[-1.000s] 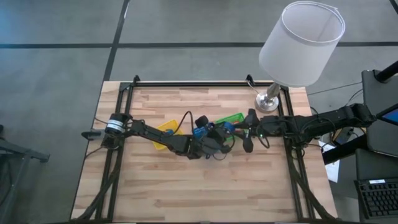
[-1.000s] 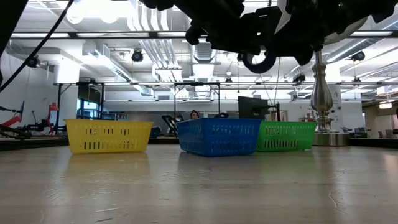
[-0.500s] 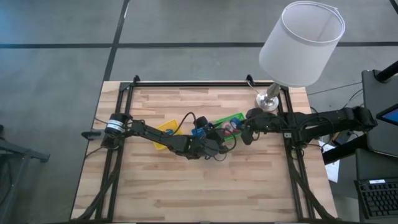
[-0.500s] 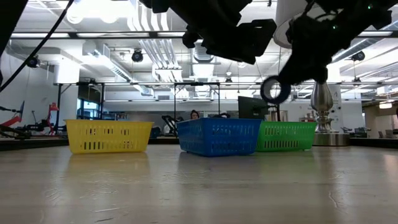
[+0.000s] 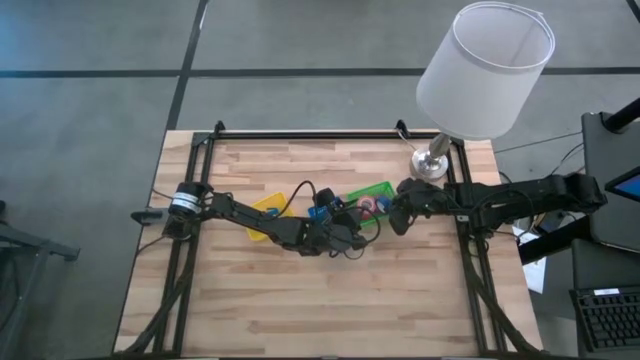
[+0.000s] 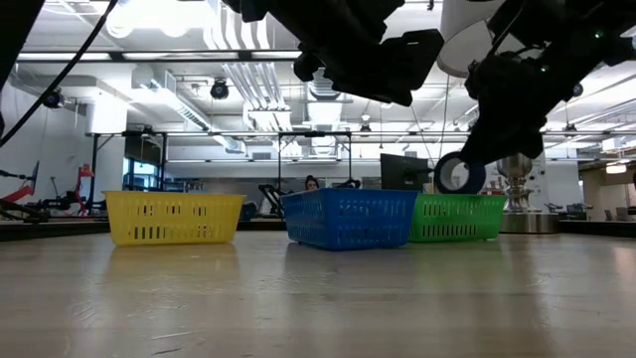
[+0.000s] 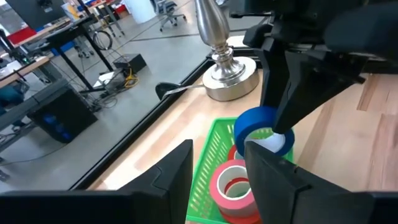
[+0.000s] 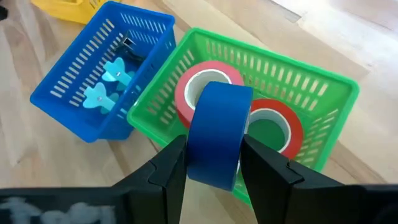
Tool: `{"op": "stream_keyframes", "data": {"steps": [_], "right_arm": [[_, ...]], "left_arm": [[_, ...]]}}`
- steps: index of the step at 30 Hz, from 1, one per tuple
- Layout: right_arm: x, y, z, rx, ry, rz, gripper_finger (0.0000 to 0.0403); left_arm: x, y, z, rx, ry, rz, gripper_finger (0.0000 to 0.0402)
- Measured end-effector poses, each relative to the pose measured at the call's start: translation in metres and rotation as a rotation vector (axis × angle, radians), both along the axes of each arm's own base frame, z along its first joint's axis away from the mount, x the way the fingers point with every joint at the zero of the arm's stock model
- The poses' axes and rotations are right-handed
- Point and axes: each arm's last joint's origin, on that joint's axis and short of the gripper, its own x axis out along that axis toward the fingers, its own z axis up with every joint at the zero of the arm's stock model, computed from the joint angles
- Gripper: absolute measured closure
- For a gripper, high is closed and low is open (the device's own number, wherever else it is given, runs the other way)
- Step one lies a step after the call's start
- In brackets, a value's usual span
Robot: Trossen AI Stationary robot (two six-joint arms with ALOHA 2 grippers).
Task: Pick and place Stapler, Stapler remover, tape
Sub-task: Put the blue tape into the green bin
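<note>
A blue tape roll (image 8: 214, 134) hangs over the green basket (image 8: 323, 99), with my right gripper (image 8: 214, 167) shut on it. A pink roll (image 8: 208, 78) and a red roll (image 8: 273, 124) lie flat in that basket. Light-blue stapler removers (image 8: 102, 84) lie in the blue basket (image 8: 68, 106) beside it. The yellow basket (image 6: 174, 217) stands further left. The stapler does not show. My left gripper (image 7: 217, 180) hovers open and empty above the blue basket, pointing toward the green one. My right gripper pinches the blue roll's two flat side faces (image 8: 193, 140) between its two fingers (image 8: 168, 168). The fingers slant down from the table's right. The roll stands on edge, its hole (image 6: 457, 174) sideways, lifted clear just above the green basket's rim.
A lamp with a white shade (image 5: 485, 70) stands on its metal base (image 5: 430, 165) at the table's far right, close behind the green basket. Bare wood (image 5: 320, 300) stretches along the near half of the table. A black frame (image 5: 300, 135) borders the tabletop.
My right gripper has sunk toward the green basket and drawn back a little toward the table's right, rolling its wrist. The blue roll came down with it, from well above the baskets to just over the green basket's rim.
</note>
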Motion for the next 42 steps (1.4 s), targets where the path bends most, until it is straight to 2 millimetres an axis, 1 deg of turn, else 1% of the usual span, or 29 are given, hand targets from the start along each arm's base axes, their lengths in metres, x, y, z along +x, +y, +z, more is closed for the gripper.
{"op": "stream_keyframes", "data": {"steps": [6,9,23,27,32,36,42], "right_arm": [[-0.001,-0.005,-0.005,0.024,-0.026,-0.054,0.0266],[-0.003,-0.007,-0.011,0.044,-0.035,-0.084,0.0266],[-0.010,-0.009,-0.029,0.041,-0.030,-0.096,0.0266],[-0.010,-0.009,-0.029,0.020,-0.019,-0.079,0.0266],[-0.003,-0.010,-0.015,-0.033,-0.057,-0.071,0.0266],[-0.002,-0.011,-0.012,-0.055,-0.076,-0.084,0.0266],[-0.004,-0.009,-0.024,0.009,-0.051,-0.044,0.0266]], "left_arm": [[0.000,0.000,0.000,-0.026,-0.025,0.009,0.0254],[0.000,0.000,0.000,-0.027,-0.027,0.010,0.0254],[0.000,0.002,0.000,-0.028,-0.027,0.014,0.0254],[0.000,0.002,0.000,-0.028,-0.027,0.014,0.0254],[0.000,0.002,0.000,-0.027,-0.027,0.014,0.0254],[0.000,0.002,0.000,-0.027,-0.027,0.014,0.0254],[0.000,0.001,0.000,-0.031,-0.027,0.006,0.0254]]}}
